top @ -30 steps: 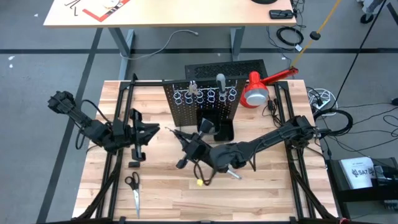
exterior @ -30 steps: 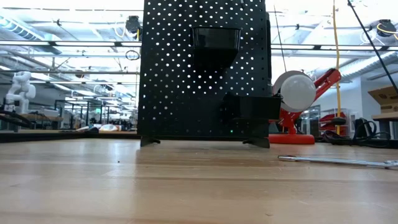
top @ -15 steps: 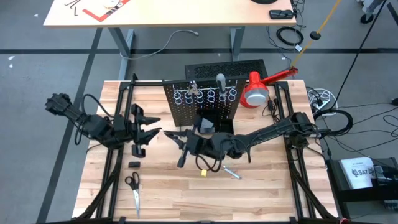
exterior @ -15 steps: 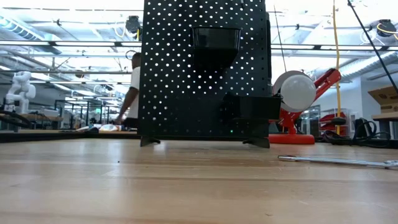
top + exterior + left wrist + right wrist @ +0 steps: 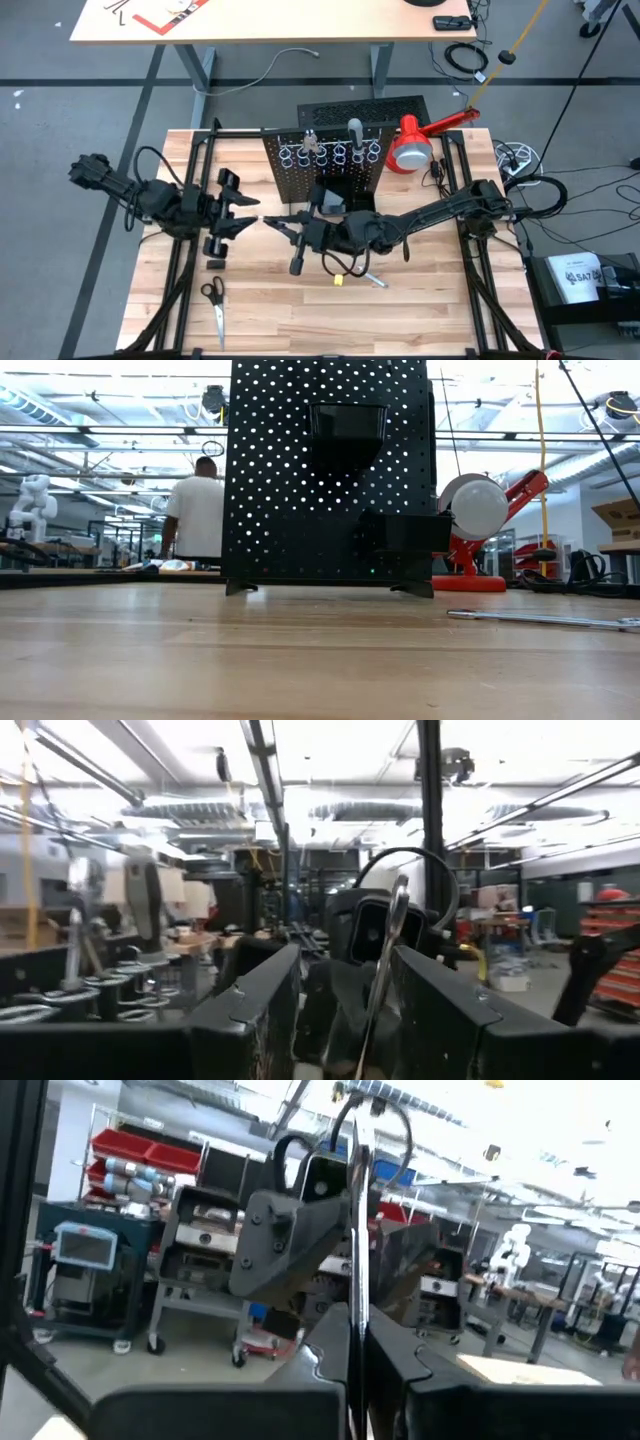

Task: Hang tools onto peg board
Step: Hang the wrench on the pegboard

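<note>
I see right gripper (image 5: 283, 224) pinching a thin wrench (image 5: 356, 1230); left gripper (image 5: 248, 212) spread around it, before the peg board (image 5: 325, 165).

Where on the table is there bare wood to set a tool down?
The front strip nearest the camera, right of the scissors and below the small yellow piece, is bare. So is the right front corner. The middle is crowded: the left gripper and right gripper meet there around a thin wrench, just before the peg board.
</note>
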Available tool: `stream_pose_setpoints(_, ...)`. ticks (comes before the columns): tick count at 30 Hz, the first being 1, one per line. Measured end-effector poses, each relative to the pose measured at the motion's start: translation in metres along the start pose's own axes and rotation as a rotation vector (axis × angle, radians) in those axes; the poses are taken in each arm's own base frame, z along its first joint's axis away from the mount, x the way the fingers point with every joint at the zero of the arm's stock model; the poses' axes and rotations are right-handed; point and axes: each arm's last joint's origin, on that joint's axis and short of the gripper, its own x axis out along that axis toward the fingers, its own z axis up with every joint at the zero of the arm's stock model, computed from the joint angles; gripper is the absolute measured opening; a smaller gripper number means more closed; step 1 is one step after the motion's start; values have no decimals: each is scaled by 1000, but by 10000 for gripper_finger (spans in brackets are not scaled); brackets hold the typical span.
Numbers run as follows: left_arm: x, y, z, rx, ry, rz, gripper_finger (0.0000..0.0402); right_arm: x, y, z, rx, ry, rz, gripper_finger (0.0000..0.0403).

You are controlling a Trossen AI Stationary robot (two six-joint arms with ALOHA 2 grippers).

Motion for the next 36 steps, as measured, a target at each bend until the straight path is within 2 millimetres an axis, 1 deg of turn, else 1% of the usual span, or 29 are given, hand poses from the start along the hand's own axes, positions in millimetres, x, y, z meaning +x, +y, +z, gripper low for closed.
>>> stream_pose_setpoints(3,3,2,-3,-6,-4,-25,170,0,0,-1,9,9,2,3)
stream_pose_setpoints(6,5,3,-4,-1,-16,-45,158,0,0,-1,23,8,-1,3)
stream_pose_setpoints(9,6,4,-3,0,-33,-77,133,0,0,-1,36,10,-1,3)
stream_pose_setpoints(13,6,5,-4,-20,-27,-78,93,0,0,-2,47,13,-4,3)
stream_pose_setpoints(15,7,5,-4,-18,-25,-78,81,0,0,-2,59,13,-4,3)
stream_pose_setpoints(24,14,1,-13,-15,-18,-113,75,0,0,-3,64,26,-1,3)
stream_pose_setpoints(34,20,6,-17,3,-32,-90,74,0,0,-7,65,69,-26,3)
stream_pose_setpoints(36,20,7,-17,12,-32,-95,67,0,0,-7,65,69,-27,3)
